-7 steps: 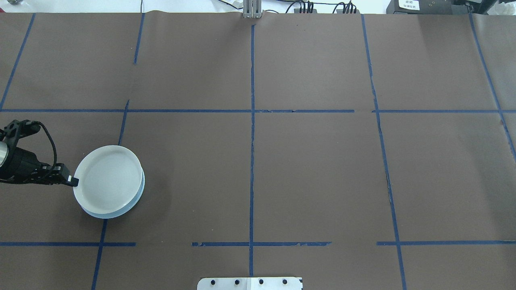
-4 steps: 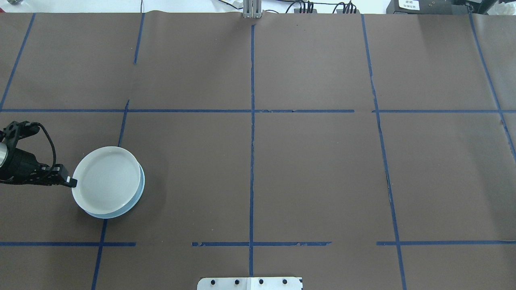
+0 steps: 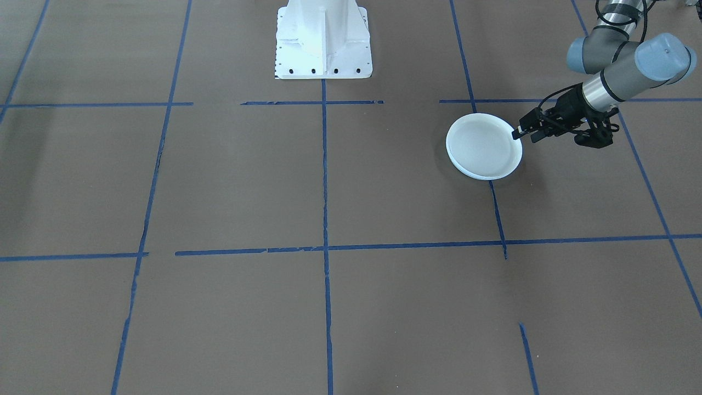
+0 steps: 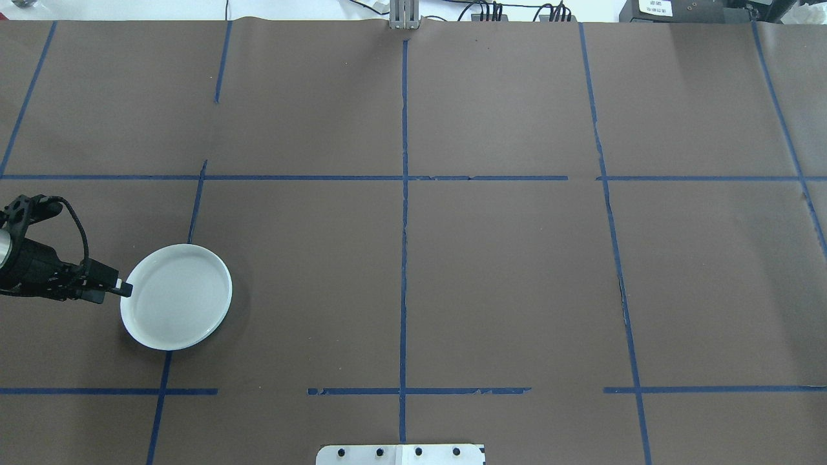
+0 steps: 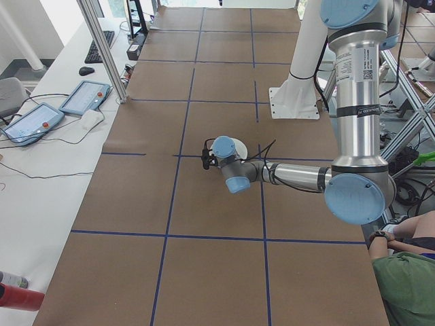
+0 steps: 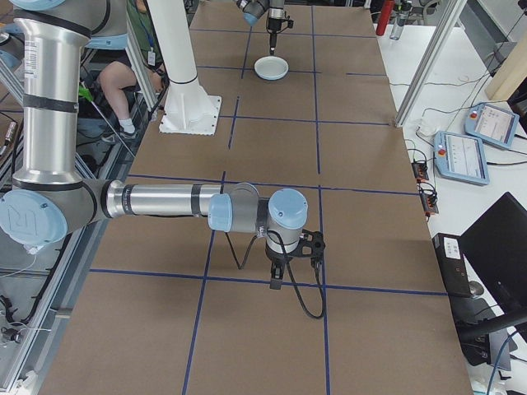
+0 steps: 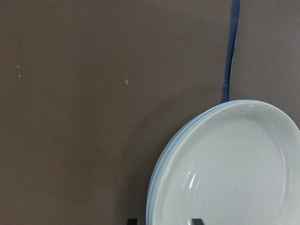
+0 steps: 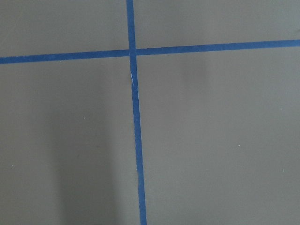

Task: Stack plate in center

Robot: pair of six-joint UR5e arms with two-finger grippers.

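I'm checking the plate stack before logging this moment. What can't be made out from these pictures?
- Lower plate: only a rim sliver shows in the left wrist view; the top plate covers it.
- Left gripper: its grip on the rim is too small overhead, and the left wrist view shows only the fingertips.
- Right gripper: appears only in the right side view.

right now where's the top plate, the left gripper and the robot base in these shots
top plate (image 4: 177,296), overhead view, on its inner face
left gripper (image 4: 124,289), overhead view, at the fingertips by the plate's rim
robot base (image 3: 323,39), front-facing view, on the white pedestal
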